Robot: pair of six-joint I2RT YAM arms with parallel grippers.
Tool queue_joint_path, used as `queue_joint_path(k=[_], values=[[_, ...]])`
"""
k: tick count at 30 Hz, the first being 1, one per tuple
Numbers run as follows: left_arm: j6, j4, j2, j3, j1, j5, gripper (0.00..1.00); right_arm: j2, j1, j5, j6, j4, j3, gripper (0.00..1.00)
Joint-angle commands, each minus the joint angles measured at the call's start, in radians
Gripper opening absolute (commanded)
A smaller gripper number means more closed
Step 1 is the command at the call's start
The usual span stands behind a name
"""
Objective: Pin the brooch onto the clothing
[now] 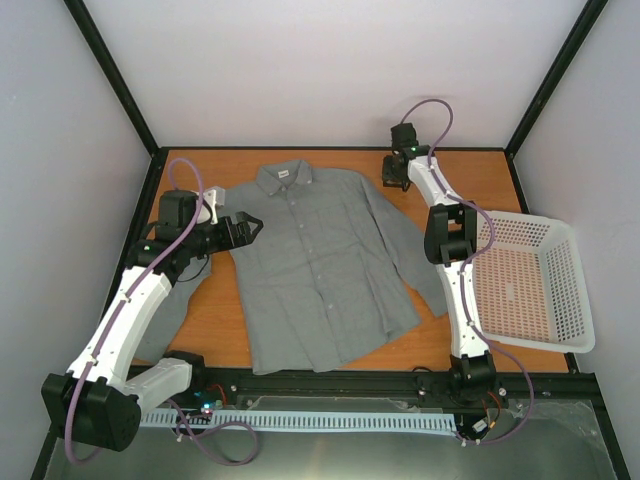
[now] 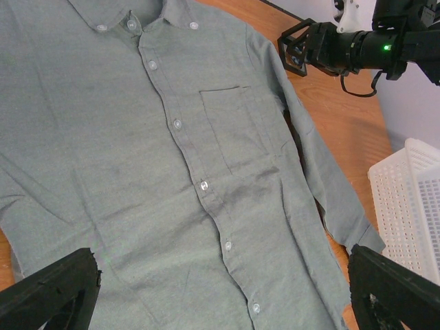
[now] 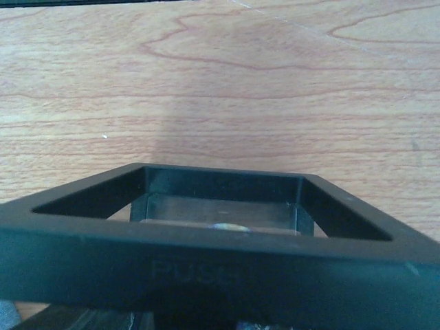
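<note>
The clothing (image 1: pixel 320 265), a grey button-up shirt, lies spread flat on the wooden table, collar to the far side. My left gripper (image 1: pixel 243 228) hovers open over the shirt's left shoulder; in the left wrist view its fingers (image 2: pixel 55 292) stand wide apart above the button placket (image 2: pixel 204 185). My right gripper (image 1: pixel 396 178) is at the far back, right of the collar, down at a small black square holder (image 3: pixel 220 275) marked PUSH. Inside the holder a small pale domed edge shows, seemingly the brooch (image 3: pixel 230 227). My right fingers cannot be made out against the holder.
A white perforated basket (image 1: pixel 540 290) stands at the table's right side, past the shirt's right sleeve (image 1: pixel 415 260). Black frame posts and pale walls enclose the table. Bare wood (image 1: pixel 470 180) shows behind and beside the shirt.
</note>
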Motion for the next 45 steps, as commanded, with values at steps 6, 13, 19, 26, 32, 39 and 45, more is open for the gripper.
queue_joint_path(k=[6,13,19,26,32,39,45], values=[[0.009,0.01,-0.006,0.028,0.002,-0.004,0.98,0.054,-0.003,0.034,-0.029,0.003,0.037,0.54],[0.009,0.017,-0.003,0.028,0.002,-0.002,0.98,0.089,0.004,0.069,-0.052,-0.023,0.072,0.53],[0.003,0.016,-0.009,0.023,0.002,-0.004,0.98,0.082,0.007,0.054,-0.045,-0.043,0.057,0.53],[-0.003,0.017,-0.011,0.025,0.002,-0.005,0.98,0.048,0.007,0.045,-0.039,-0.043,0.023,0.61],[-0.01,0.024,-0.007,0.026,0.002,0.0,0.98,0.028,0.009,0.062,-0.047,-0.041,0.003,0.57],[-0.013,0.024,-0.003,0.028,0.002,-0.002,0.98,0.026,0.009,0.083,-0.059,-0.049,-0.008,0.49],[-0.014,0.026,0.001,0.033,0.002,0.001,0.98,0.006,0.008,0.091,-0.064,-0.037,0.011,0.44]])
